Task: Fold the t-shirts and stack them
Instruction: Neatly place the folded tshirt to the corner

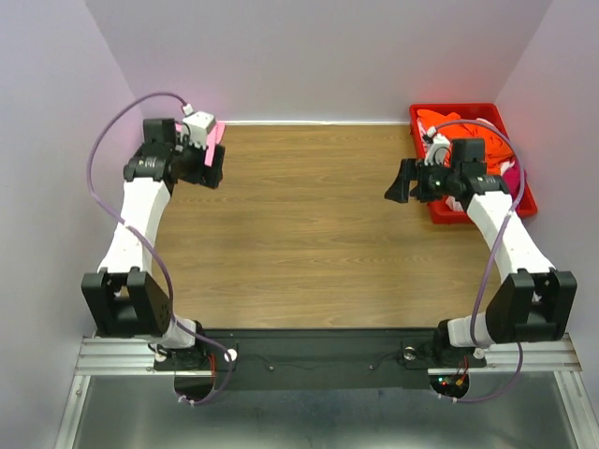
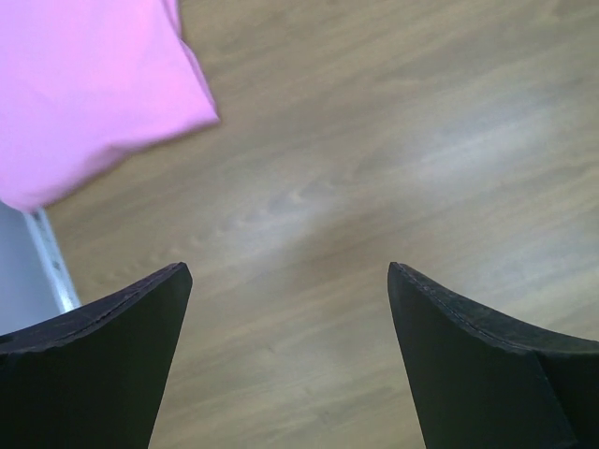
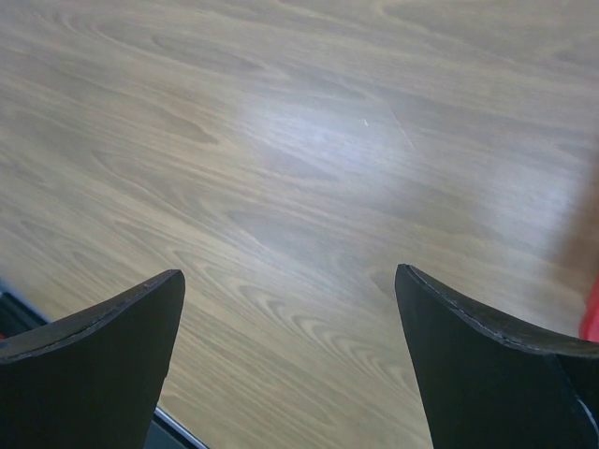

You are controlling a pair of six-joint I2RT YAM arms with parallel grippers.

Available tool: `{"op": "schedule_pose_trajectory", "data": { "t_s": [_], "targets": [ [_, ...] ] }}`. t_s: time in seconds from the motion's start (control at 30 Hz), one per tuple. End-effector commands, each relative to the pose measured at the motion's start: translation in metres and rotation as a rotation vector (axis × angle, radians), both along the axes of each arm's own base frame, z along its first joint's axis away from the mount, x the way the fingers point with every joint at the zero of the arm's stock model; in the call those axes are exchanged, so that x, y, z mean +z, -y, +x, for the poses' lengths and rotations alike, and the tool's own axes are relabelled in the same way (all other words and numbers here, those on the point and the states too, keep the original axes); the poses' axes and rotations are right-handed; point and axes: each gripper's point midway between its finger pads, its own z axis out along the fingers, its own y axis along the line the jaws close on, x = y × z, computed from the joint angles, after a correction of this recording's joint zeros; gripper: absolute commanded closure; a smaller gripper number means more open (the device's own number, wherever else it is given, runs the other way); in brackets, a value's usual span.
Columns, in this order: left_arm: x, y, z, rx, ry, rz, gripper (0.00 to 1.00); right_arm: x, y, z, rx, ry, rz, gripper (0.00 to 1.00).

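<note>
Pink tee (image 2: 84, 84) cut off, top-L corner.

We can read no text, label, brand, number or sign in any of the three views.

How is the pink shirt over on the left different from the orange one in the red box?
The pink shirt lies flat on the table in the far left corner; the orange shirt sits bunched in the red bin at far right. The pink shirt lies alone; the orange shirt shares its bin with other cloth. Neither is being held.
</note>
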Motion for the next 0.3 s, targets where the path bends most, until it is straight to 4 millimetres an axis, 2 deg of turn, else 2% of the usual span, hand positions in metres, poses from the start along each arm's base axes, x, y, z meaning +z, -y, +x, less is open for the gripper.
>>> {"op": "schedule_pose_trajectory", "data": {
  "t_s": [0.0,0.03,0.07,0.1,0.13,0.2,0.27],
  "targets": [
    [-0.003,0.007,-0.036,0.010,0.011,-0.011,0.01,-0.017,0.021,-0.019,-0.026,0.018,-0.120,0.00],
    [-0.017,0.009,-0.045,0.001,-0.011,-0.017,0.01,-0.023,0.021,-0.025,-0.022,0.007,-0.126,0.00],
    [-0.019,0.009,-0.051,0.004,-0.008,-0.021,0.01,-0.026,0.021,-0.029,-0.022,0.002,-0.128,0.00],
    [-0.013,0.009,-0.059,0.007,0.021,-0.025,0.01,-0.037,0.021,-0.037,-0.019,-0.023,-0.129,0.00],
    [-0.023,0.009,-0.066,0.009,0.006,-0.027,0.01,-0.036,0.019,-0.042,-0.009,-0.019,-0.121,0.00],
    [-0.022,0.009,-0.075,0.016,0.021,-0.031,0.01,-0.044,0.018,-0.050,-0.006,-0.040,-0.114,0.00],
    [-0.028,0.009,-0.081,0.010,0.015,-0.029,0.01,-0.042,0.018,-0.055,-0.004,-0.029,-0.107,0.00]
  ]
}}
